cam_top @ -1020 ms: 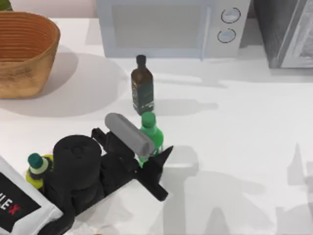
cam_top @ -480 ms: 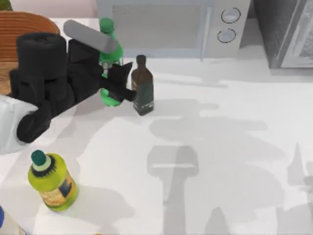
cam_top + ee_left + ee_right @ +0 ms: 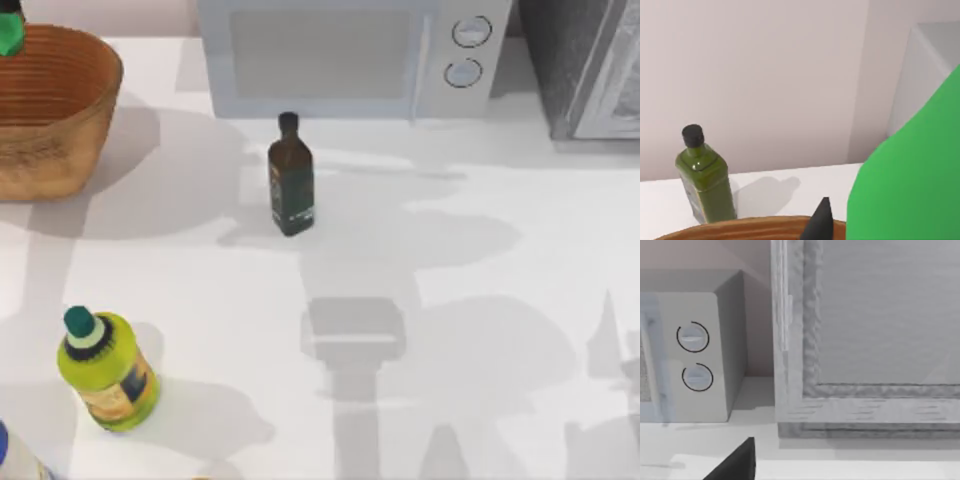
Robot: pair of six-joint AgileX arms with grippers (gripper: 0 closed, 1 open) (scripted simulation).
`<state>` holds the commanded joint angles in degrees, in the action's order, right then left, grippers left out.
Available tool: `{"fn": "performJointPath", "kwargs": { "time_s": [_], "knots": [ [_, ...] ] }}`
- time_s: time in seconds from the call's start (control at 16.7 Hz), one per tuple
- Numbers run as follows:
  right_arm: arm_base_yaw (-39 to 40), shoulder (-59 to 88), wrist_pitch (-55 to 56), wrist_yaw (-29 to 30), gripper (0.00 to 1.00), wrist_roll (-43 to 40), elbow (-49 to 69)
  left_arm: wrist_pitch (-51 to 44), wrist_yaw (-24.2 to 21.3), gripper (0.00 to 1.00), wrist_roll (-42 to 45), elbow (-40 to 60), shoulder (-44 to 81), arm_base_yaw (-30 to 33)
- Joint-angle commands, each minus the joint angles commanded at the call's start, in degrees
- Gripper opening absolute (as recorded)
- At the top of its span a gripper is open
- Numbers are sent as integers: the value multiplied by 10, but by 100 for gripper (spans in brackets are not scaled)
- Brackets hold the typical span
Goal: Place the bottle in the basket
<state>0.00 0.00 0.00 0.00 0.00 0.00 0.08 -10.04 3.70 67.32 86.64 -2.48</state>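
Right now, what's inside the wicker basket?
Over the basket, at its far edge in the top view, a bit of the green bottle shows. The left wrist view shows the bottle above the basket's rim. The basket's floor is hidden.

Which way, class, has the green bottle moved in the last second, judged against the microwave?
Yes: the green bottle moved left and away, past the microwave, to the basket.

No word, brand or number can be read here. The dark brown bottle (image 3: 291,178) carries a dark green label with pale marks too small to make out, and the yellow-green bottle (image 3: 105,368) wears an orange-brown label, equally unreadable. The microwave (image 3: 350,55) has two round dials without legible markings.
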Motion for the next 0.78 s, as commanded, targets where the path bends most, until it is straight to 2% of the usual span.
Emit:
{"fn": "performJointPath", "kwargs": {
  "time_s": [0.24,0.54,0.78],
  "knots": [
    [0,0,0,0,100,0,0,-34,8,0,1,51,-3,-57],
    [0,0,0,0,100,0,0,-32,9,0,2,51,1,-57],
    [0,0,0,0,100,0,0,5,12,0,1,53,40,-54]
  ]
}}
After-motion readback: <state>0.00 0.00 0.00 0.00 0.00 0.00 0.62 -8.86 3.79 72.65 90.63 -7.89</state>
